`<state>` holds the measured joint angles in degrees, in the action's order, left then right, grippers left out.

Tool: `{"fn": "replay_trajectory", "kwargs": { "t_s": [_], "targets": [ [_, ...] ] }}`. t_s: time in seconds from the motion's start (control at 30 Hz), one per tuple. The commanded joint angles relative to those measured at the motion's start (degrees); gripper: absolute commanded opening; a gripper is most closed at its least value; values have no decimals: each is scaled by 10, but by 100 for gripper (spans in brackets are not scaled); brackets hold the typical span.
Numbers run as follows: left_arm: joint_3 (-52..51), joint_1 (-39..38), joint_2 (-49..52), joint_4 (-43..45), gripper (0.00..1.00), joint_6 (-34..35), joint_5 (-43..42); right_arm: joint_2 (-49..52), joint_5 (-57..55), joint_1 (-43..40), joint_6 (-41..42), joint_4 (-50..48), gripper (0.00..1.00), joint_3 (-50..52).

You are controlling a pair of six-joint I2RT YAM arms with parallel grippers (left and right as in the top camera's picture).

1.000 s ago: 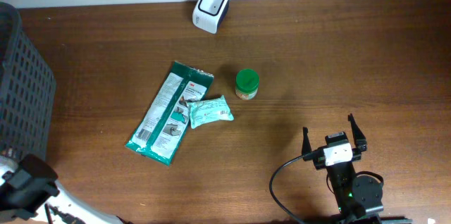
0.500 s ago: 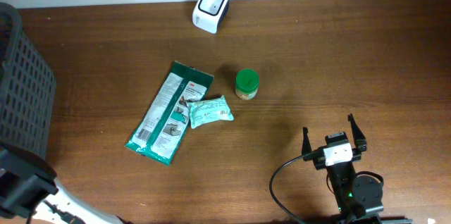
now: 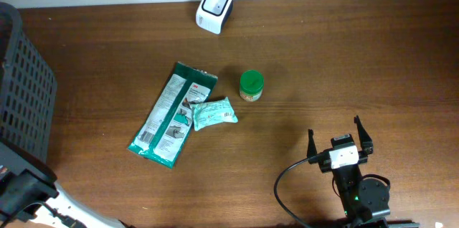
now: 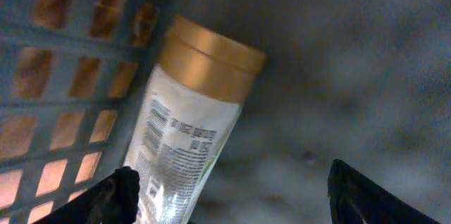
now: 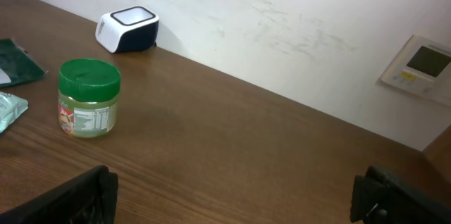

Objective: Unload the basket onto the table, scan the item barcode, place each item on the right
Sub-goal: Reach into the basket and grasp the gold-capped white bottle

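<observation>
In the left wrist view a bottle [image 4: 190,132] with a gold cap and a white printed label lies on the grey floor of the basket [image 4: 63,76], against its lattice wall. My left gripper [image 4: 232,199] is open over the bottle's lower end. The label lies just inside the left finger [image 4: 116,192], and a wide gap separates it from the right finger [image 4: 359,192]. I cannot pick out a barcode in the small print. The white scanner [image 3: 214,8] stands at the table's far edge. My right gripper [image 3: 341,138] is open above bare wood, holding nothing.
A green-lidded jar [image 3: 251,84], a long green packet [image 3: 172,113] and a small pale packet [image 3: 214,112] lie mid-table. The dark basket [image 3: 21,77] stands at the left edge, with my left arm [image 3: 25,188] below it. A wall runs behind the table [image 5: 296,27].
In the overhead view my left arm has shifted slightly at the lower left corner. The right arm and the things on the table have not moved.
</observation>
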<state>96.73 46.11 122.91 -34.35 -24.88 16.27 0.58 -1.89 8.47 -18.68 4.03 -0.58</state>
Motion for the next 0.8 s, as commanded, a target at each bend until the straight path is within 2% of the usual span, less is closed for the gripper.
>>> {"fn": "replay_trajectory", "kwargs": {
  "t_s": [0.0, 0.03, 0.07, 0.53, 0.57, 0.6, 0.63, 0.73, 0.77],
  "targets": [
    [-10, 12, 26, 7, 70, -91, -6, -3, 1, 4, -2, 5, 99, 3],
    [-10, 15, 31, 7, 63, -95, -4, -3, 1, 4, -2, 5, 99, 3],
    [-10, 18, 34, 7, 61, -95, -4, -3, 1, 4, -2, 5, 99, 3],
    [-10, 51, 76, 39, 58, -95, -4, -3, 1, 4, -2, 5, 99, 3],
    [-10, 51, 80, 40, 52, -95, -4, -3, 1, 4, -2, 5, 99, 3],
    [-10, 51, 80, 43, 41, -95, -4, -3, 1, 4, -2, 5, 99, 3],
    [-10, 51, 80, 50, 23, -95, -4, -3, 1, 4, -2, 5, 99, 3],
    [-2, 51, 79, 52, 2, -94, -4, -3, 1, 4, -2, 5, 99, 3],
    [3, 50, 77, 52, 1, -94, -4, -3, 1, 4, -2, 5, 99, 3]
  ]
}}
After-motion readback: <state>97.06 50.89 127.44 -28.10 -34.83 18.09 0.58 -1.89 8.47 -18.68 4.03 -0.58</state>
